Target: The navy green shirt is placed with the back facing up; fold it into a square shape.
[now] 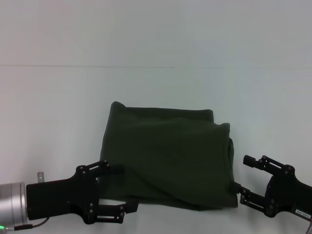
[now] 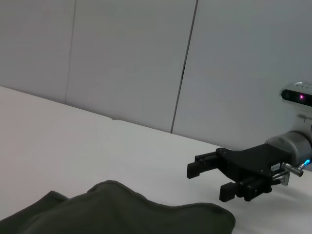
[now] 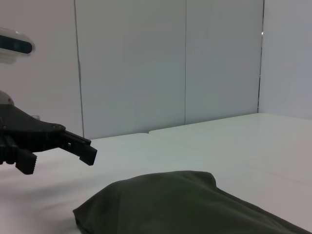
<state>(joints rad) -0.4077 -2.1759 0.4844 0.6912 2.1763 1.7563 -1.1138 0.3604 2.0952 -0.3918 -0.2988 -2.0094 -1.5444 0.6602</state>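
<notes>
Head view is showing the navy green shirt (image 1: 168, 158) lying folded into a rough square on the white table (image 1: 58, 107), plain side up, just below the middle of the scene. At about seven o'clock from it the left gripper (image 1: 120, 187) is hovering with jaws spread, gripping nothing, fingertips beside the near-left corner. At four o'clock the right gripper (image 1: 242, 176) is waiting likewise agape beside the right edge.

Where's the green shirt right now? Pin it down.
In the head view the navy green shirt lies folded on the white table, centre and near edge, between the open left gripper and open right gripper.
</notes>
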